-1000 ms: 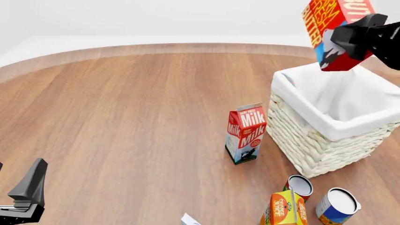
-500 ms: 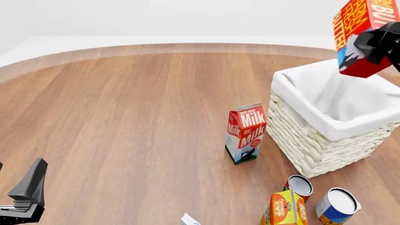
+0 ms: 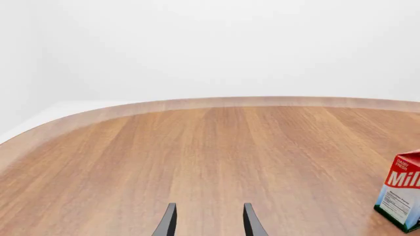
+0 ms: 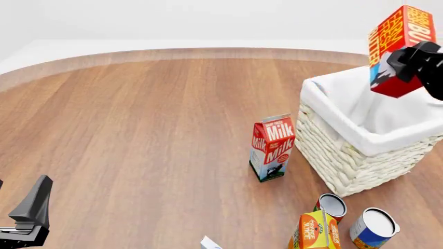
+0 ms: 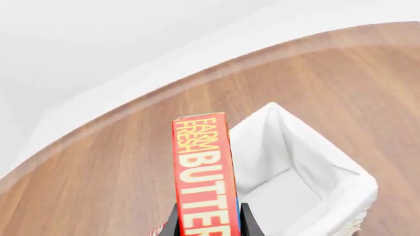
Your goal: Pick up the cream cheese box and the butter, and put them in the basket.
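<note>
The butter (image 4: 396,41), a red-and-orange carton, hangs tilted in the air over the far right side of the basket (image 4: 339,155), with my right gripper (image 4: 408,65) shut on its lower part. In the right wrist view the butter (image 5: 203,172) stands between the fingers (image 5: 172,223), and the white-lined basket (image 5: 364,181) lies open beneath it. Only a small pale corner of the cream cheese box (image 4: 209,243) shows at the bottom edge of the front view. My left gripper (image 4: 17,210) sits open at the near left, far from both, with nothing between its fingers (image 3: 169,221).
A red milk carton (image 4: 271,148) stands just left of the basket and also appears as the milk carton (image 3: 402,194) in the left wrist view. Two tin cans (image 4: 332,205) (image 4: 374,227) and an orange juice carton (image 4: 315,231) stand near the front, below the basket.
My right gripper has carried the butter to the right, over the basket, then slightly down. The left arm has stayed still.
</note>
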### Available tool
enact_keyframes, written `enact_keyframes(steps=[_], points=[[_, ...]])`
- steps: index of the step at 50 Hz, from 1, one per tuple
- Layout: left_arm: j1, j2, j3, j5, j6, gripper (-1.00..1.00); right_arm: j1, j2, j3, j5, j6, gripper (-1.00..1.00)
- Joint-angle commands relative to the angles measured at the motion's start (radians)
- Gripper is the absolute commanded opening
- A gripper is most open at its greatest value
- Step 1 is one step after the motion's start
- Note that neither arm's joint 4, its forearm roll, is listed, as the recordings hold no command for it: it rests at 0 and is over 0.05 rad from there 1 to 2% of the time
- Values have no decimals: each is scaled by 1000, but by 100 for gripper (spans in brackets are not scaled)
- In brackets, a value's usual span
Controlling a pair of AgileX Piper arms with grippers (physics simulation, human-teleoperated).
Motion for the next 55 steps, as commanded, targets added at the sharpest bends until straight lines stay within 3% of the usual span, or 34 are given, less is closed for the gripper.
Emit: enact_keyframes(steps=[1,24,28,35,55], points=[[0,0,0,0,0,100,-4,1,40,-61,51,-100],[0,0,0,0,0,100,-7,-14,94,-81,106,-100],[0,0,0,0,0,100,-7,-34,105,-81,156,-100],[0,0,0,0,0,100,-12,-57,154,-101,188,-100],[0,0,0,0,0,100,-17,-47,192,-142,220,-100]])
